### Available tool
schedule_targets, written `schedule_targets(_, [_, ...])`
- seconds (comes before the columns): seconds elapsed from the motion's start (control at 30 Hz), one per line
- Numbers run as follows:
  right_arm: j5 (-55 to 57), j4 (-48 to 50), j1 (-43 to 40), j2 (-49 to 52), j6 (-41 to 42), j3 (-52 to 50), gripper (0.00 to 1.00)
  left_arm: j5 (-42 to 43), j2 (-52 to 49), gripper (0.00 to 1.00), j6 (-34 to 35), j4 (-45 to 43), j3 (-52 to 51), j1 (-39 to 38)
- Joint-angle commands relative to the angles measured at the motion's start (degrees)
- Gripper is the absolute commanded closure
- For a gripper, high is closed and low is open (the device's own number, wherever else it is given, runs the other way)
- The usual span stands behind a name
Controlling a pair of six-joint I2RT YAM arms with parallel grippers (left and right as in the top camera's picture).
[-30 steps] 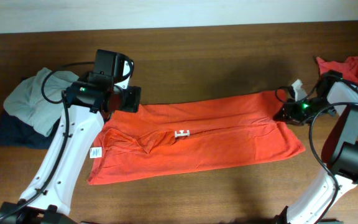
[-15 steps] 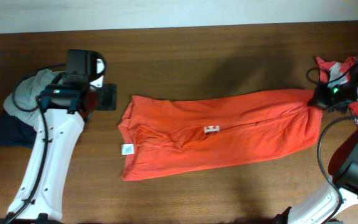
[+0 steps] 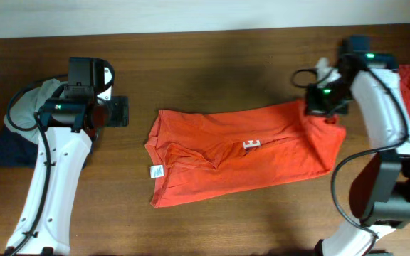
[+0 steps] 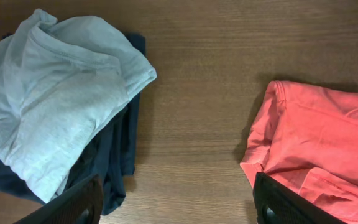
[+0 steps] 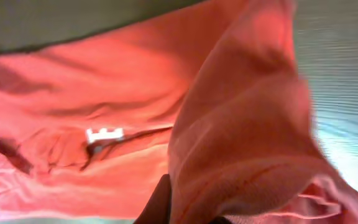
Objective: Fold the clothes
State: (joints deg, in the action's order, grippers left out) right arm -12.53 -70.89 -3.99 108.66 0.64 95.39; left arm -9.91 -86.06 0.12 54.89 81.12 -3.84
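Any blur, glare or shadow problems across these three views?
Right wrist: soft throughout, the orange shirt close to the lens and smeared; the table at the right edge is washed out. Left wrist: sharp, wood grain and grey shirt crisp; only its own fingers at the bottom are dark and defocused. Overhead: evenly lit, a soft shadow on the table beyond the shirt.

Left arm (image 3: pixel 62 167): white tubular links joined by black housings, with a black cable looping beside the upper link and a green indicator light (image 3: pixel 58 108) near the wrist. Right arm (image 3: pixel 383 107): the same white links and black joints, black cables arching alongside, green lights (image 3: pixel 324 90) on the wrist housing. Fingers (image 4: pixel 79 202) of the left gripper (image 4: pixel 178 193): matte black, with rounded tips.
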Motion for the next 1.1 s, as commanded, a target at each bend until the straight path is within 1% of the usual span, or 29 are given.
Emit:
schedule_targets(0.0, [5.07, -0.31, 6.82, -0.15, 5.03, -0.68, 0.96, 0.04, 0.9, 0.23, 0.57, 0.07, 0.68, -0.02])
schedule_targets(0.13, [5.73, 0.15, 13.29, 1.22, 8.24, -2.99, 0.95, 0.04, 0.9, 0.23, 0.57, 0.09, 0.68, -0.02])
schedule_targets(0.2, [5.6, 1.62, 15.32, 1.55, 9.6, -4.9, 0.91, 0.04, 0.9, 0.23, 0.57, 0.09, 0.68, -0.02])
schedule_targets(0.23, [5.22, 2.49, 16.44, 1.55, 9.9, -6.01, 0.87, 0.04, 0.9, 0.23, 0.57, 0.09, 0.68, -0.02])
schedule_targets(0.27, [5.05, 2.58, 17.05, 1.55, 10.32, -6.4, 0.76, 0.04, 0.9, 0.23, 0.57, 0.09, 0.68, -0.02])
schedule_targets(0.3, [4.66, 2.51, 18.23, 1.55, 10.27, -6.6, 0.6, 0.04, 0.92, 0.23, 0.57, 0.09, 0.68, -0.02])
schedule_targets(0.33, [4.66, 2.32, 19.04, 1.53, 9.84, -6.58, 0.57, 0.04, 0.92, 0.23, 0.57, 0.07, 0.68, -0.02])
schedule_targets(0.5, [4.87, 2.32, 18.25, -0.59, 9.07, -5.53, 0.56, 0.07, 0.92, 0.23, 0.57, 0.09, 0.68, -0.02])
schedule_targets(0.57, [4.87, 2.36, 15.41, -1.92, 9.09, -4.94, 0.51, 0.07, 0.92, 0.23, 0.57, 0.13, 0.68, -0.02])
schedule_targets(0.6, [4.9, 2.34, 12.87, -2.25, 9.09, -4.94, 0.46, 0.04, 0.9, 0.23, 0.57, 0.13, 0.68, -0.02])
schedule_targets(0.63, [4.9, 2.32, 10.95, -2.25, 9.09, -4.96, 0.46, 0.04, 0.9, 0.23, 0.57, 0.11, 0.68, -0.02])
schedule_targets(0.7, [4.85, 2.34, 7.21, -1.92, 9.09, -5.33, 0.47, 0.04, 0.9, 0.23, 0.57, 0.11, 0.68, -0.02])
schedule_targets(0.77, [4.87, 2.34, 3.78, -1.44, 9.07, -6.03, 0.58, 0.04, 0.9, 0.23, 0.57, 0.07, 0.68, -0.02])
schedule_targets(0.83, [4.85, 2.62, 0.13, -0.72, 9.07, -7.63, 0.77, 0.04, 0.9, 0.23, 0.57, 0.07, 0.68, -0.02])
schedule_targets(0.9, [4.57, 4.33, -1.86, 0.09, 9.07, -10.58, 0.85, 0.04, 0.9, 0.23, 0.57, 0.07, 0.68, -0.02])
schedule_targets(0.97, [2.93, 6.97, -2.08, 0.46, 9.05, -14.6, 0.9, 0.04, 0.9, 0.23, 0.57, 0.07, 0.68, -0.02])
schedule_targets(1.07, [-2.1, 11.87, -0.83, 0.46, 9.05, -20.7, 0.92, 0.02, 0.9, 0.23, 0.57, 0.07, 0.68, -0.02])
